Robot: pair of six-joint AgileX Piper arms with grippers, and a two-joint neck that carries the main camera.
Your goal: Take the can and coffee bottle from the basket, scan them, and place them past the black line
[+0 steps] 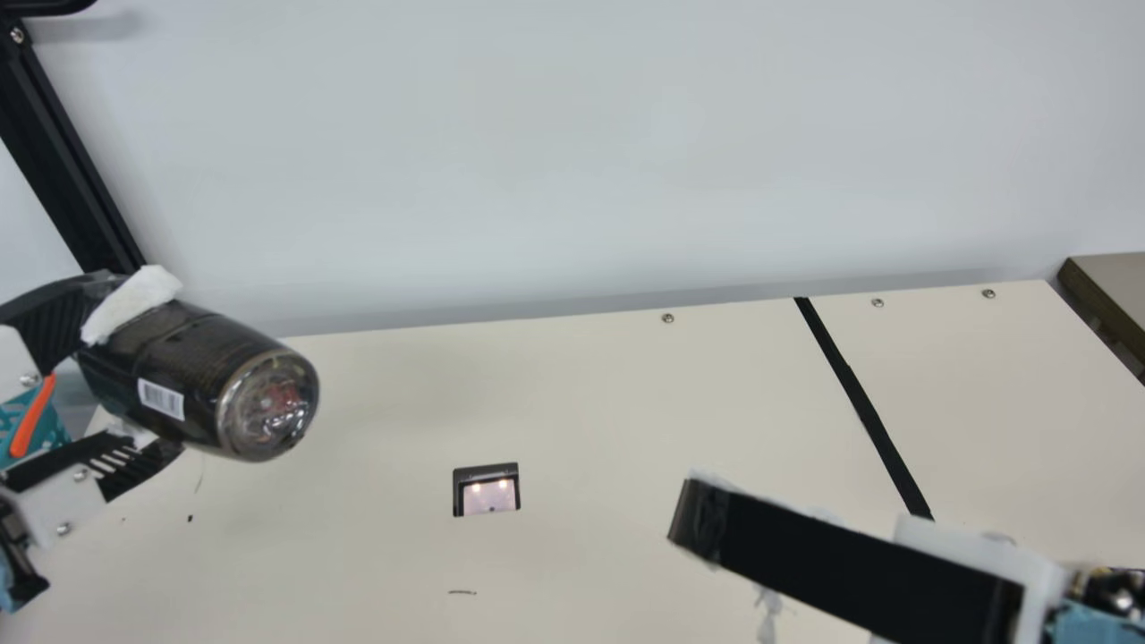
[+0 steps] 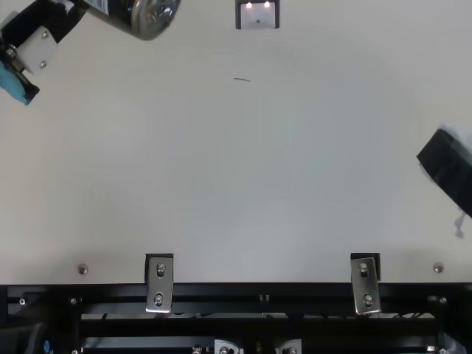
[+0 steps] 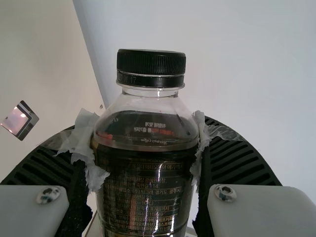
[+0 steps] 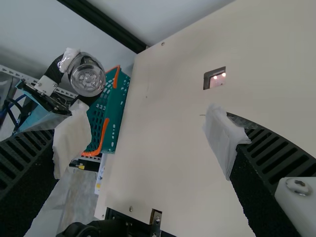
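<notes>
In the main view, the left gripper (image 1: 156, 371) is at the left edge, its two fingers closed around the sides of the coffee bottle (image 1: 206, 376). The bottle is tilted, its clear base toward the lower right and a white barcode label (image 1: 161, 400) on its side. Behind the gripper, at the left edge, are a teal part and an orange handle of the basket (image 1: 13, 425). The scanner window (image 1: 487, 496) is lit near the lower middle of the frame, and the black line (image 1: 859, 398) slants down the right side of the table (image 1: 581, 394). The right gripper (image 1: 716, 528) reaches in from the lower right corner.

In the top view, the bottle's base is at the upper left, above the table, with the scanner window at the top middle. Part of the right gripper is at the right edge.

In the left wrist view, the bottle stands between the left gripper's (image 3: 144, 143) padded fingers, touching both, its black cap (image 3: 151, 62) in the upper middle.

In the right wrist view, the right gripper (image 4: 148, 136) is released, its fingers wide apart. Beyond it, at the upper left, the bottle is in the left gripper's grasp, near the basket.
</notes>
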